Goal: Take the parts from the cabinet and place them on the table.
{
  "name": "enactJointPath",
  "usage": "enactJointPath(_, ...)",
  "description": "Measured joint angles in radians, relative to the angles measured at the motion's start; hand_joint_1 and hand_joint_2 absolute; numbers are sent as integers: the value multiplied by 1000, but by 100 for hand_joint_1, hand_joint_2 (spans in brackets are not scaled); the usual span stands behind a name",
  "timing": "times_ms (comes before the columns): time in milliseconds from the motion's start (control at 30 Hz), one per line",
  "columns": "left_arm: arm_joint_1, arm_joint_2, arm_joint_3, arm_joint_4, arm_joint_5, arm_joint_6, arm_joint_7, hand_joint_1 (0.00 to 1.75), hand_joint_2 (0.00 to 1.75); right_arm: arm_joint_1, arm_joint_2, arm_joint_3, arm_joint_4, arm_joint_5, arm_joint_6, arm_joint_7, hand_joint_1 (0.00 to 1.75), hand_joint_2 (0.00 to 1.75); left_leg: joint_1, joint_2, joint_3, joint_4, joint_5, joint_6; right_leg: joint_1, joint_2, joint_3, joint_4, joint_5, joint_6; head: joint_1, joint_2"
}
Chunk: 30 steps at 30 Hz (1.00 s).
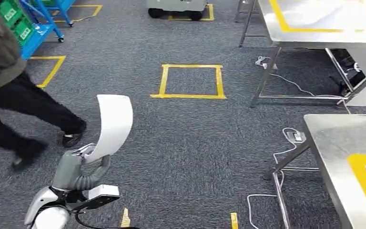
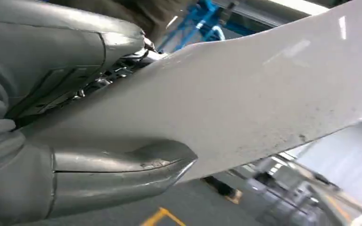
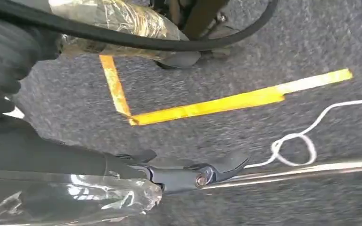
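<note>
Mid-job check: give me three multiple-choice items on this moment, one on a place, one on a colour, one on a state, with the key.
1. Where is the steel table with the yellow outline nearest the robot?
A. ahead on its right
B. ahead on its left
C. directly under the left hand

2. What colour is the part being carried?
A. blue
B. white
C. yellow

3. What is the left hand doing?
A. hanging with nothing in it
B. resting on the table
C. holding the part

Key:
1 A: the steel table lies at the head view's right edge.
2 B: the curved part is white.
3 C: the left hand grips the part's lower end, thumb and fingers on either side of it.
</note>
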Motion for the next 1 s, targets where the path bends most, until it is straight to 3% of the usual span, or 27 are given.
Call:
enactJointPath(33,-2,-1,0,0,0,1,0,175,175,-2,0,0,0,0,0,0,0,175,1,10,-1,11,-8,-12,-1,-37,31,-65,-3,13,0,0)
enactJointPath(67,-5,-1,1,0,1,3,0,175,175,-5,6,0,0,0,1,0,0,175,-6,15,-6,22,-18,-22,3,-36,42,-64,-5,-5,3,0)
enactJointPath(100,-7,-1,1,0,3,7,-1,175,175,-7,5,0,0,0,1,0,0,175,-6,18,-6,26,-19,-24,7,-20,39,-58,-7,-25,-4,0)
enactJointPath(200,-12,-5,0,1,8,9,-2,175,175,-3,4,0,0,1,1,0,0,175,2,40,1,29,-24,-39,12,7,32,-52,-8,-50,-8,0)
enactJointPath(233,-15,-4,1,1,9,10,-3,175,175,-2,4,0,0,1,0,0,0,175,8,-1,-3,42,-45,-45,11,15,33,-54,-6,-58,-10,0)
enactJointPath(267,-16,-4,1,1,12,11,-5,175,175,-4,3,0,0,2,1,0,0,175,8,-28,-14,70,-67,-45,11,21,33,-54,-5,-61,-12,0)
enactJointPath(300,-16,-4,2,2,15,13,-6,175,175,-4,3,0,0,2,2,0,0,175,9,-55,-59,169,-121,-44,13,33,31,-54,-5,-66,-13,0)
enactJointPath(367,-15,-4,3,7,19,13,-8,175,175,-5,3,0,0,3,4,0,0,175,7,-68,-139,331,-180,-38,21,58,29,-54,-3,-71,-14,0)
enactJointPath(400,-15,-4,3,9,21,13,-8,175,175,-5,3,0,0,3,5,0,0,175,5,-69,-158,361,-175,-31,25,72,29,-54,-2,-73,-13,0)
enactJointPath(433,-15,-4,5,12,21,14,-8,175,175,-5,3,0,0,3,5,0,0,175,1,-72,-154,341,-145,-22,28,87,29,-53,-2,-73,-13,0)
enactJointPath(500,-16,-4,5,14,22,15,-8,175,175,-4,3,0,0,4,5,0,0,175,-11,-88,-100,207,-53,-3,30,115,30,-53,1,-76,-13,0)
enactJointPath(533,-18,-4,6,14,22,16,-8,175,175,-5,4,0,0,5,6,0,0,175,-18,-128,-56,104,1,8,29,129,30,-53,2,-77,-13,0)
enactJointPath(567,-20,-4,7,14,23,16,-8,175,175,-5,8,0,0,5,8,0,0,175,-16,-181,-39,71,-10,19,27,138,27,-54,5,-74,-9,0)
enactJointPath(633,-22,-5,10,16,24,18,-9,175,175,-7,8,0,0,6,8,0,0,175,-21,-168,-38,55,-9,23,20,162,14,-54,12,-62,-18,0)
enactJointPath(700,-27,-6,10,16,24,18,-9,175,175,-2,8,0,0,6,9,0,0,175,-20,-145,-35,41,-7,26,21,186,7,-62,20,-49,-18,0)
enactJointPath(733,-29,-8,10,17,24,18,-9,175,175,0,8,0,0,6,9,0,0,175,-9,-125,-26,17,5,18,23,149,-1,-51,12,-54,-18,0)
enactJointPath(767,-29,-8,10,18,24,18,-9,175,175,-1,8,1,0,7,9,0,0,175,-11,-115,-23,10,8,21,30,87,-16,-26,-12,-51,-15,0)
enactJointPath(800,-29,-8,10,19,24,19,-10,175,175,-4,8,1,0,6,9,0,0,175,-12,-100,-24,10,9,23,30,53,-46,35,-52,-44,-8,0)
enactJointPath(867,-27,-8,13,22,23,19,-9,175,175,-8,7,1,0,7,9,0,0,175,-13,-67,-26,11,9,24,26,37,-115,186,-122,-34,-10,0)
enactJointPath(900,-27,-8,13,25,24,19,-9,175,175,-8,7,1,0,7,9,0,0,175,-13,-49,-27,11,8,23,25,35,-141,246,-138,-27,-8,0)
enactJointPath(933,-27,-8,13,28,24,19,-9,175,175,-7,7,1,0,7,9,0,0,175,-12,-35,-27,11,8,22,23,33,-133,239,-123,-22,-9,0)
enactJointPath(967,-27,-8,13,30,24,19,-9,175,175,-5,6,1,0,7,9,0,0,175,-12,-22,-26,12,6,20,21,28,-101,188,-92,-18,-9,0)
enactJointPath(1000,-27,-8,14,31,24,19,-9,175,175,-3,5,1,0,7,9,0,0,175,-11,-10,-25,13,5,17,20,17,-45,93,-49,-17,-8,0)
